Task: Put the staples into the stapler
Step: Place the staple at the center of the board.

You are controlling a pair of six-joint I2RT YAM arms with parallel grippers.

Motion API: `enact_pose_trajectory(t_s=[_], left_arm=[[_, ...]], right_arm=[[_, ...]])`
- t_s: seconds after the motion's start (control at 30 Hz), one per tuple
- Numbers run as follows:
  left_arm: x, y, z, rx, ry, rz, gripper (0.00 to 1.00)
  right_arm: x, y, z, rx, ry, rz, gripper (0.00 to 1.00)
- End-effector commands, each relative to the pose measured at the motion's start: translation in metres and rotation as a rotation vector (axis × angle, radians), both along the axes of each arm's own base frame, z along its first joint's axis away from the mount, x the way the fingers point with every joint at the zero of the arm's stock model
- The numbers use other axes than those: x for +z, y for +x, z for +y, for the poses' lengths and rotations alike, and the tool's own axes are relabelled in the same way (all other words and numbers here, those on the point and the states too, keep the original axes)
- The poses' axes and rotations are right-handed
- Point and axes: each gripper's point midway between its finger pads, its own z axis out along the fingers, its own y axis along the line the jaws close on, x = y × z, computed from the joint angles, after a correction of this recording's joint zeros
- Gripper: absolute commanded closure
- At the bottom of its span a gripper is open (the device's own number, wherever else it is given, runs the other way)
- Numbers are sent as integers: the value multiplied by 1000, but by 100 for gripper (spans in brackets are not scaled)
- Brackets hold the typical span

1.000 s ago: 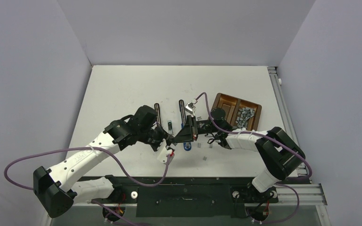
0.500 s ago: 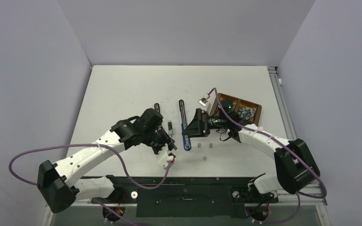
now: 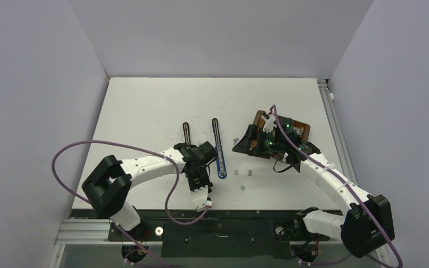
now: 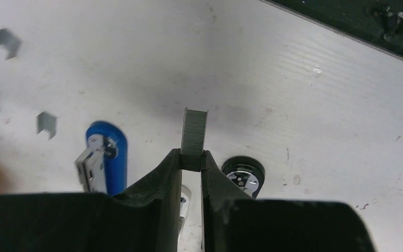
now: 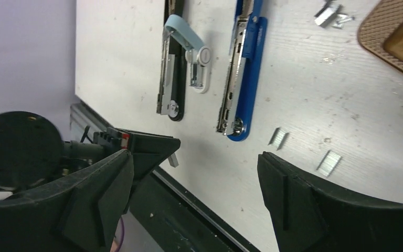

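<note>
I see a scuffed white table [image 3: 145, 111] and plain grey walls [image 3: 212, 33]. My left gripper [image 4: 191, 155] pinches ribbed grey staples [image 4: 194, 131] near the blue stapler [image 4: 120, 163]. The right gripper [image 5: 194, 160] is spread wide.

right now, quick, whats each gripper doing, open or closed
left gripper: closed on a staple strip that sticks out past the fingertips.
right gripper: open wide, holding nothing.

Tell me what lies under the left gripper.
The left gripper, shut on a staple strip, hangs above the ends of a blue stapler and a black stapler; its fingers hide the rest.
</note>
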Motion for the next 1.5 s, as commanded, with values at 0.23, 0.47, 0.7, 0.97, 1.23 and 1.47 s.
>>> enact_pose_trajectory(t_s=[0.23, 0.47, 0.7, 0.97, 1.23, 1.47], left_arm=[[-36, 20, -12, -211, 143, -167, 95], [-44, 16, -16, -243, 145, -189, 73], [-39, 13, -16, -241, 108, -205, 51], [13, 34, -11, -64, 8, -300, 38], [90, 61, 14, 289, -213, -385, 2], [145, 82, 21, 542, -502, -510, 4]], right_arm=[[-4, 2, -28, -138, -87, -27, 13], [-8, 1, -29, -134, -91, -13, 13], [-12, -1, -36, -148, -121, -8, 12], [-35, -9, -37, -176, -233, -9, 19], [-69, -26, -18, -132, -430, -13, 37], [-87, -29, -4, -128, -515, -49, 42]])
